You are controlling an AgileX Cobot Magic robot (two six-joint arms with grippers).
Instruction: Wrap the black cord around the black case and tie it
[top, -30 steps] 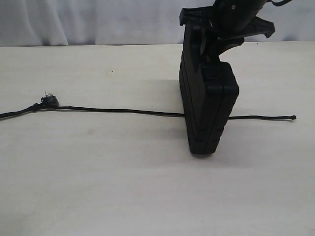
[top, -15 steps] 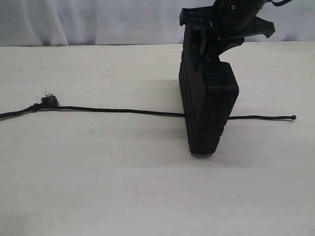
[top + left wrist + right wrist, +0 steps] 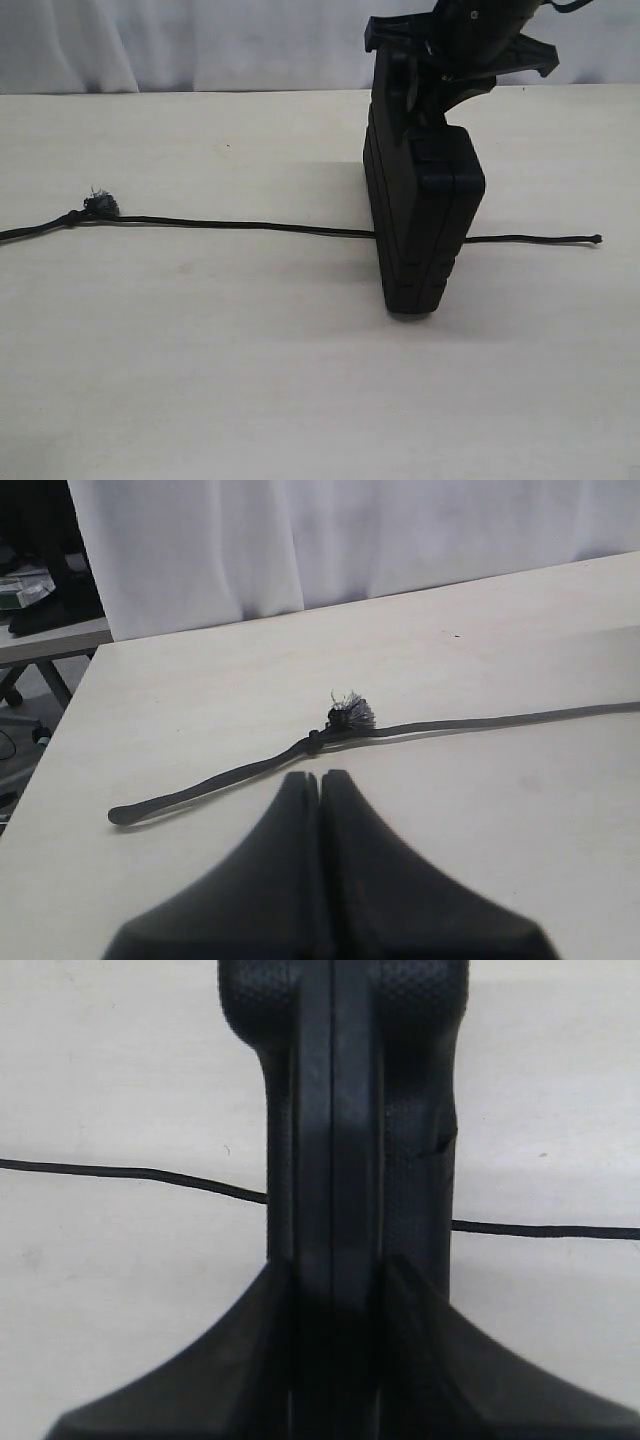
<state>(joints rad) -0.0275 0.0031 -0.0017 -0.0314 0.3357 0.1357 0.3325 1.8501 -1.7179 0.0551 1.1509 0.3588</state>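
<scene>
A pale tabletop [image 3: 200,380] sits before a white curtain [image 3: 200,45]. Right of centre in the exterior view, the black case [image 3: 425,230] stands on edge, with the right gripper [image 3: 415,110] clamped on its top. The black cord [image 3: 250,225] lies straight across the frame past the case's base, unwrapped. The left gripper [image 3: 320,790] hangs shut and empty near the cord's knot [image 3: 98,205]. Nothing has shifted this last second, so I'd say wrapping hasn't begun.

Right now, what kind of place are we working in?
Likely a lab or test bench rather than a home: a bare pale tabletop, a white curtain backdrop, and a cluttered side table beyond the edge.
</scene>
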